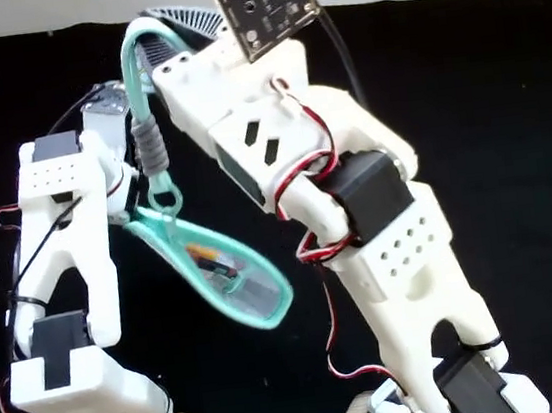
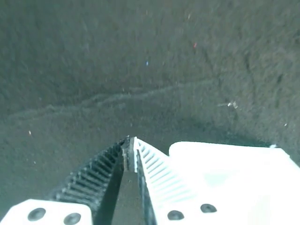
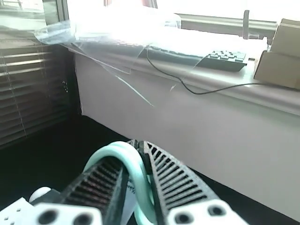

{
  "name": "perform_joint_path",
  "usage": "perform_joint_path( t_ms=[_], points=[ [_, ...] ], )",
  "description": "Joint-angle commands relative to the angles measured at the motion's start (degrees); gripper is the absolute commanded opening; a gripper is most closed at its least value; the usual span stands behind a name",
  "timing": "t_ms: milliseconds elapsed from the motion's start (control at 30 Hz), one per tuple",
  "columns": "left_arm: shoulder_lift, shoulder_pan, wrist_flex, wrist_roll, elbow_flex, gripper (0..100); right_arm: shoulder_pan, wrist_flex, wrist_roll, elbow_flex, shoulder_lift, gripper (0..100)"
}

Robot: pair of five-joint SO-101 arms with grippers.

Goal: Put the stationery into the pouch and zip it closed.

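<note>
Aloft, the pouch — stationery inside — hangs by its strap, right jaws clamped on it; left jaws pressed together.

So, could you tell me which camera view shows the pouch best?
The high view: the teal pouch hangs in plain sight, stationery visible inside. The right wrist view catches its strap clamped in the right gripper; the left wrist view faces the tabletop.
</note>
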Motion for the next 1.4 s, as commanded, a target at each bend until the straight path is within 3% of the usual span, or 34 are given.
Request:
perform_joint_path(
  t_ms=[0, 200, 667, 1367],
  points=[
    [-0.84, 2.07, 0.26, 0.18, 1.89, 1, 0.75, -1.19, 0.53, -8.13, 1.8, 0.5],
    [-0.84, 1.8, 0.26, 0.18, 2.86, 1, 0.75, -0.92, 0.26, -16.04, 5.67, 0.5],
    [-0.92, 1.89, 1.14, 0.18, 3.12, 1, 0.75, -0.92, 0.26, -16.4, 5.93, 0.5],
    [-0.92, 3.91, 17.32, 0.09, 5.14, 1, 0.75, -0.92, 0.35, -16.4, 5.85, 0.5]
  ],
)
